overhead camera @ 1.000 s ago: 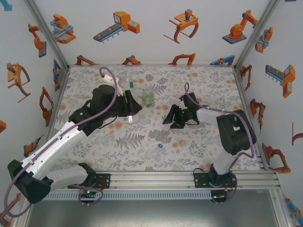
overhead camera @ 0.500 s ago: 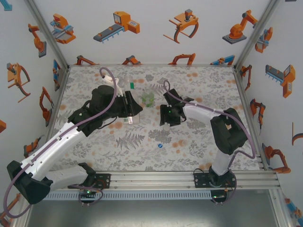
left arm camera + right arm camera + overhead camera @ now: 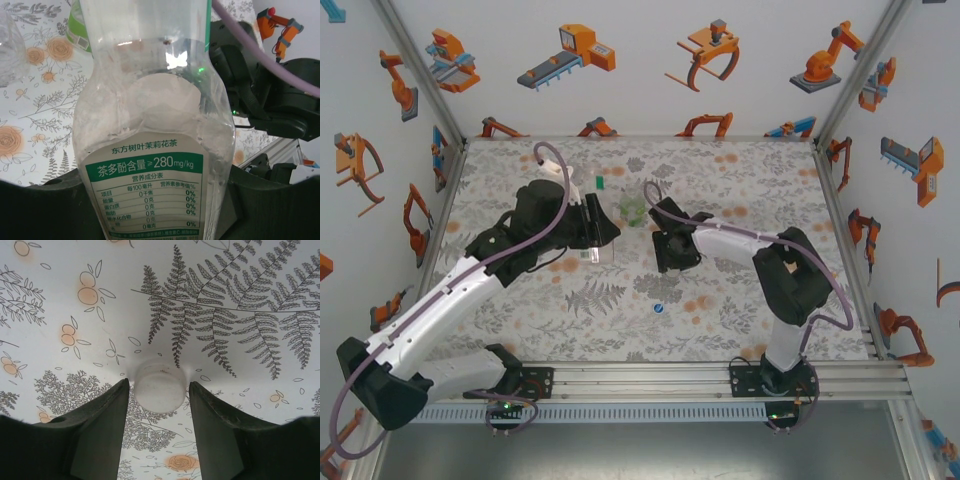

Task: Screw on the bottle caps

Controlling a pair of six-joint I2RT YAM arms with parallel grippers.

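- Left claw (image 3: pixel 157 212): clamped on the labelled clear bottle (image 3: pixel 155 150), with a finger on each side of its body. The wrist view shows the printed label facing the camera. Judged purpose: you hold the bottle steady off the table (image 3: pixel 750 180) so that its neck can receive a cap.
- Right claw (image 3: pixel 672 248): lowered to the table near the middle, fingers apart with one on each side of the white cap (image 3: pixel 160 390). The cap rests flat on the fern print, and a thin gap shows beside one finger. Judged state: straddled, not yet gripped.
- Green-tinted bottle (image 3: pixel 633 207): stands on the table between the two claws, untouched.
- Blue cap (image 3: pixel 660 309): lies alone nearer the arm bases, well apart from both claws.
- Judged step: you are fetching the white cap for the held bottle. No cap appears screwed on.
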